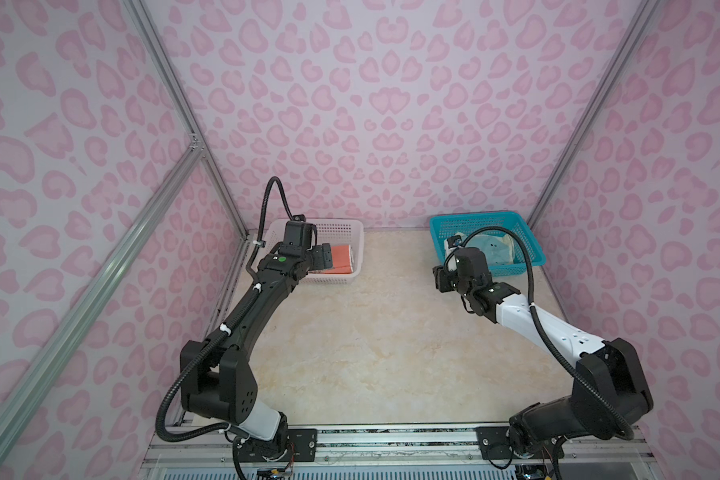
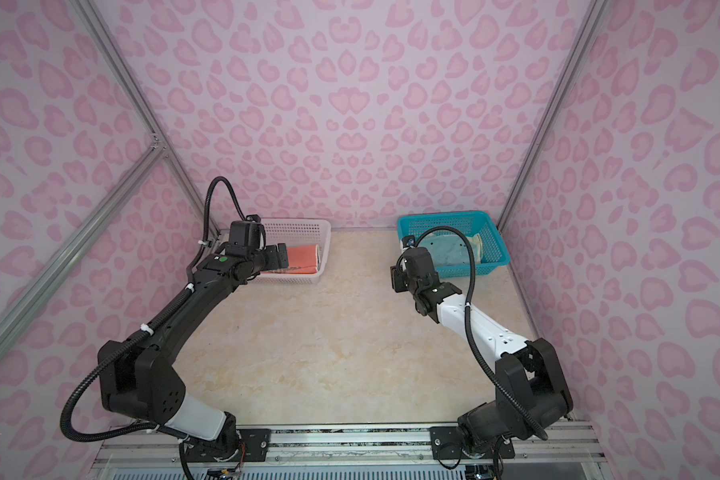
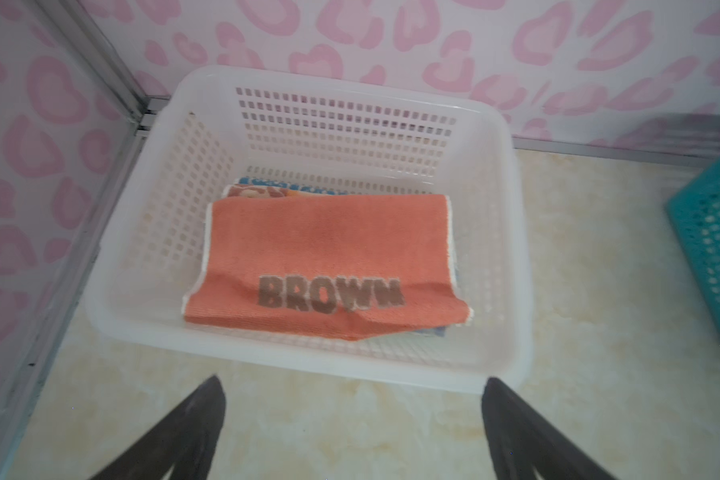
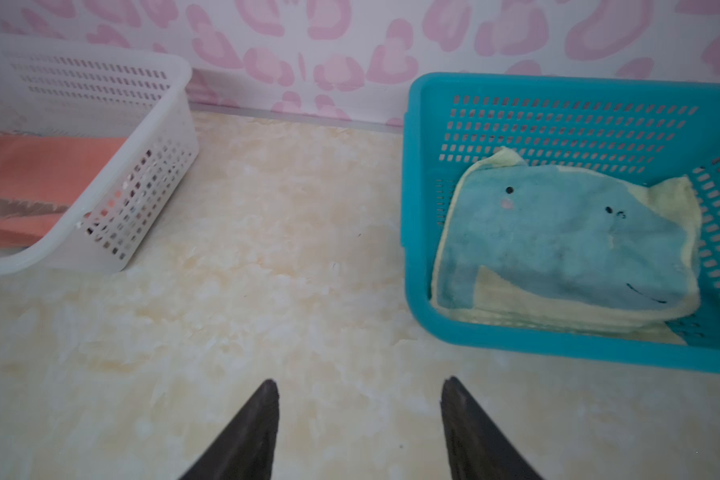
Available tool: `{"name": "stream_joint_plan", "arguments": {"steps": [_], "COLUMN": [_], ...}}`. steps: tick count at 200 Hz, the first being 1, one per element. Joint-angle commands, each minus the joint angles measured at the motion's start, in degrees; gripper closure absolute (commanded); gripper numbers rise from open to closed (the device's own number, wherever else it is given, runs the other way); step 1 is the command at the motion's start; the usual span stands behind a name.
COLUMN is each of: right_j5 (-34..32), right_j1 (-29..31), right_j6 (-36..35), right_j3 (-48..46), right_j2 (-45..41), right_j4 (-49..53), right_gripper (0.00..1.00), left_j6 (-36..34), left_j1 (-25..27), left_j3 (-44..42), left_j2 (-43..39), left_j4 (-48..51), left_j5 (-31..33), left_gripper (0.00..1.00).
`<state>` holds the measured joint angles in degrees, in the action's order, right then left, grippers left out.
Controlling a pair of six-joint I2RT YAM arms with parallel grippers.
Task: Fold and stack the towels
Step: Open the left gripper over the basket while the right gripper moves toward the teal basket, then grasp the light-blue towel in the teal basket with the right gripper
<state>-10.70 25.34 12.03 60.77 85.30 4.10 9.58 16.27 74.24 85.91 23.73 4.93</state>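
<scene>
Nearest you, the marbled worktop [image 1: 371, 353] lies bare between the two arms. Your left gripper [image 3: 352, 380] is spread wide with nothing between its fingers, raised at the near side of the white perforated basket [image 3: 350, 124]. Your right gripper [image 4: 360, 381] is also parted and empty, above the worktop just beside the near left corner of the teal perforated basket [image 4: 558, 124].

Farther back, against the rear wall, the white basket holds a folded orange towel [image 3: 329, 241] with white edging and the word BROWN. It lies on top of other folded cloths, and a patterned orange and blue towel [image 3: 267, 192] peeks out behind it. In the teal basket lies a teal towel [image 4: 566, 237] with a small face, its pale-yellow back showing at the edges.
</scene>
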Motion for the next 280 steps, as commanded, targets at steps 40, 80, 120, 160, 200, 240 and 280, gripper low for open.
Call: {"name": "stream_joint_plan", "arguments": {"steps": [40, 80, 120, 160, 200, 240, 280], "right_j5": [1.16, 0.26, -2.38, -0.3, 5.86, 7.08, 4.92], "right_j1": [-10.04, -12.9, -14.49, -16.96, -19.16, -19.9, -20.16], "right_j6": [-2.04, -3.05, -2.05, -0.91, 1.58, 2.35, 0.21], "right_j3": [12.45, 23.9, 32.61, 44.22, 56.51, 75.53, 90.18], "right_j2": [11.43, 22.16, 30.77, 41.27, 51.43, 62.95, 72.39], "right_j4": [3.89, 9.94, 13.85, 22.23, 33.47, 50.44, 62.34], "right_gripper": [0.22, 0.2, 0.2, 0.2, 0.2, 0.2, 0.28], "left_j6": [3.14, 4.23, 4.3, 3.86, 3.53, 3.25, 3.07], "left_j1": [9.66, 16.53, 20.56, 22.46, 22.61, 22.64, 22.62], "left_j3": [-13.55, -20.43, -21.55, -21.09, -20.9, -20.73, -20.71], "left_j2": [-9.7, -11.64, -8.79, -6.22, -5.25, -4.62, -4.3], "left_j4": [-15.27, -19.11, -19.38, -18.9, -17.87, -17.14, -16.69], "left_j5": [-4.52, -2.81, -1.17, -0.12, 1.63, 2.54, 3.42], "left_gripper": [0.02, 0.02, 0.02, 0.02, 0.02, 0.02, 0.02]}}
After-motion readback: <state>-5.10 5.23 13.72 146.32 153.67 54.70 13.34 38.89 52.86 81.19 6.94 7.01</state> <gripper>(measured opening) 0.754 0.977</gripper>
